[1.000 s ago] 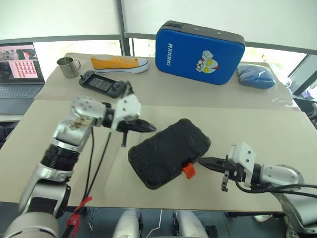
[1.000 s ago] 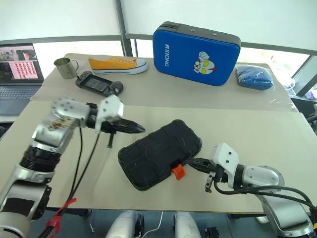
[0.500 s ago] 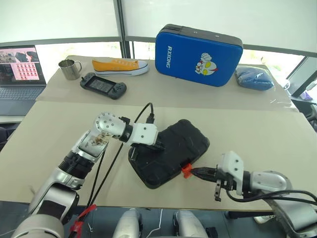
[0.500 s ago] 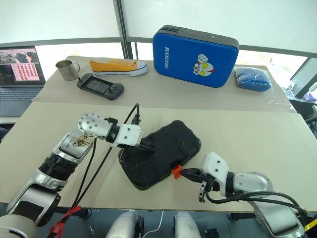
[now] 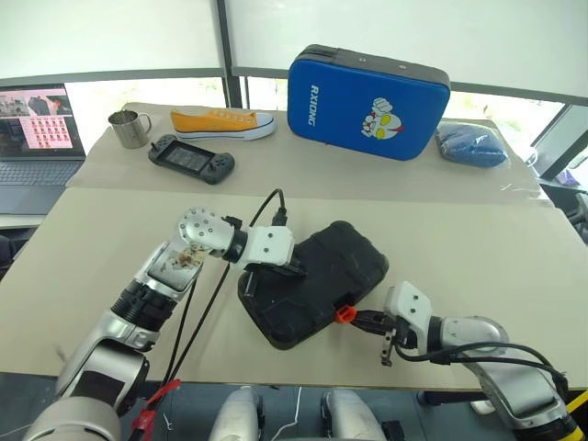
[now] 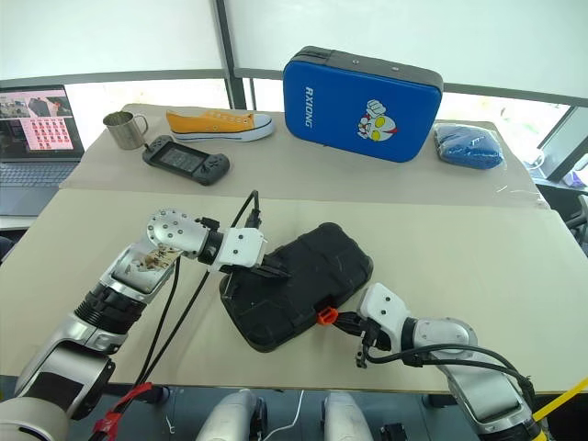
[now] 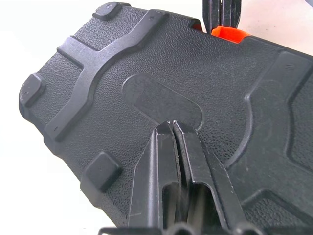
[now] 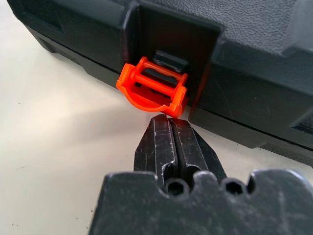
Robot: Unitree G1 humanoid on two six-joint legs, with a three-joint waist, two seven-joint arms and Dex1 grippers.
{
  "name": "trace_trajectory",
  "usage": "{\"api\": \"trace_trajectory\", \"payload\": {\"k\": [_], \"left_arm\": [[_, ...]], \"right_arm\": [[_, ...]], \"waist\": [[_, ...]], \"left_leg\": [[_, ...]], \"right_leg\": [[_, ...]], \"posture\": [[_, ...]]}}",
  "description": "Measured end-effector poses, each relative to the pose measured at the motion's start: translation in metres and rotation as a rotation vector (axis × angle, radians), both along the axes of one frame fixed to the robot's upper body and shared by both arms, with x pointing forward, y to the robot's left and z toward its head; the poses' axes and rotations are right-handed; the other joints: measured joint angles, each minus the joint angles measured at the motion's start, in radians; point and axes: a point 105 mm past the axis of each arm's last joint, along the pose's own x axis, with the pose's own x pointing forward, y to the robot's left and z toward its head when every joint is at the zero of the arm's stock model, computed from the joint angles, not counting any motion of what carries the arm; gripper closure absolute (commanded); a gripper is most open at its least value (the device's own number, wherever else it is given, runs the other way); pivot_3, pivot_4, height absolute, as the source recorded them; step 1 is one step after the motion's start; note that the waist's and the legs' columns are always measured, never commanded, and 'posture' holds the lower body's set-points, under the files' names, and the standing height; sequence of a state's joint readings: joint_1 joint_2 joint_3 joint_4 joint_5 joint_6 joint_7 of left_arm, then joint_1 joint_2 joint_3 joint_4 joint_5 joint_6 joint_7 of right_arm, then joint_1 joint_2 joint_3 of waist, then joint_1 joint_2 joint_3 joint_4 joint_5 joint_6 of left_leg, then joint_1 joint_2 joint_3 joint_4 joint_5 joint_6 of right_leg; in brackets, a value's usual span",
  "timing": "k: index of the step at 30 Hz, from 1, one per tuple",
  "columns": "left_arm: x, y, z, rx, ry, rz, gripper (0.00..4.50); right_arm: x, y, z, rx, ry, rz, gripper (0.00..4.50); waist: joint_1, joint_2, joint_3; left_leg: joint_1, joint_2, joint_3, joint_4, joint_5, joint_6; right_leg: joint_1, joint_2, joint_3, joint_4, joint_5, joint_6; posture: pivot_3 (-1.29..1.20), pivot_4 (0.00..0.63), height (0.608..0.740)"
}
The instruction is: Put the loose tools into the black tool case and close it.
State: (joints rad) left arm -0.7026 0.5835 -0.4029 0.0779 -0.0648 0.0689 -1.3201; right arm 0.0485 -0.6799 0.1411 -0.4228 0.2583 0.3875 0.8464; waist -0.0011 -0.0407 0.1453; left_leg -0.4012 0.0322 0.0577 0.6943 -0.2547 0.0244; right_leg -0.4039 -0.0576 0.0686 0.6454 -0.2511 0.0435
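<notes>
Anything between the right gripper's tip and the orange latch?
Nothing: in the right wrist view the right gripper sits right under the orange latch of the black tool case.

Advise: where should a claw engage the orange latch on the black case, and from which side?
Probably the orange latch by its lower free lip, coming from the table side along the black tool case front edge. It sticks outward, unlatched, hinged in the recess, so pushing up and in should snap it. The shut right claw is right below it; the left claw rests on the lid.
</notes>
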Motion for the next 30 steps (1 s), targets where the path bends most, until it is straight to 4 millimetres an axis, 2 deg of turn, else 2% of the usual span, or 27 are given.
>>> {"api": "trace_trajectory", "payload": {"k": [8,11,16,24,26,28,30], "left_arm": [[0.001,-0.006,-0.001,-0.013,-0.009,0.002,4.37],[0.002,-0.007,-0.002,-0.011,-0.013,0.005,4.37],[0.002,-0.012,-0.004,-0.024,-0.015,-0.006,4.37],[0.004,-0.012,-0.003,-0.044,-0.013,0.010,4.37],[0.004,-0.005,-0.002,-0.071,0.037,0.049,3.86],[0.005,0.022,0.002,-0.084,0.110,0.137,3.25],[0.002,0.065,0.008,-0.075,0.183,0.258,2.59]], "right_arm": [[-0.001,0.006,0.008,0.133,0.116,-0.041,4.50],[-0.003,0.010,0.021,0.174,0.111,-0.025,4.50],[0.007,0.014,0.046,0.208,0.018,-0.025,4.50],[-0.004,0.011,0.047,0.159,0.031,0.015,4.50],[-0.006,0.004,0.055,0.139,0.025,0.038,3.91],[-0.010,-0.016,0.070,0.084,0.010,0.060,3.29],[-0.015,-0.037,0.089,0.028,0.006,0.076,2.67]], "waist": [[-0.012,0.000,0.000],[-0.014,0.000,0.000],[-0.013,0.001,0.000],[-0.009,0.001,0.000],[-0.011,0.001,0.000],[-0.021,0.002,0.001],[-0.033,0.002,0.001]], "left_leg": [[-0.001,0.001,-0.002,0.000,0.000,0.000],[-0.001,0.001,-0.002,0.000,0.000,0.000],[0.001,0.000,-0.002,0.000,0.000,0.000],[0.000,0.000,-0.002,0.000,0.000,0.000],[-0.001,0.000,-0.003,0.000,0.000,0.000],[-0.001,0.001,-0.003,-0.001,0.000,0.000],[0.001,0.003,-0.003,-0.004,0.000,0.001]], "right_leg": [[-0.002,0.001,0.000,0.001,0.000,0.000],[-0.002,0.001,0.000,0.001,0.000,0.000],[0.000,0.001,0.000,0.001,0.000,0.000],[0.000,0.000,0.000,0.000,0.000,0.000],[0.000,0.000,0.000,0.000,0.000,0.000],[-0.002,0.000,0.001,0.001,0.000,0.000],[-0.002,0.001,0.001,0.001,-0.001,-0.002]], "posture": [[0.00,0.150,0.739],[0.00,0.150,0.739],[0.00,0.150,0.739],[0.00,0.150,0.739],[0.00,0.150,0.739],[0.00,0.150,0.739],[0.00,0.150,0.739]]}}
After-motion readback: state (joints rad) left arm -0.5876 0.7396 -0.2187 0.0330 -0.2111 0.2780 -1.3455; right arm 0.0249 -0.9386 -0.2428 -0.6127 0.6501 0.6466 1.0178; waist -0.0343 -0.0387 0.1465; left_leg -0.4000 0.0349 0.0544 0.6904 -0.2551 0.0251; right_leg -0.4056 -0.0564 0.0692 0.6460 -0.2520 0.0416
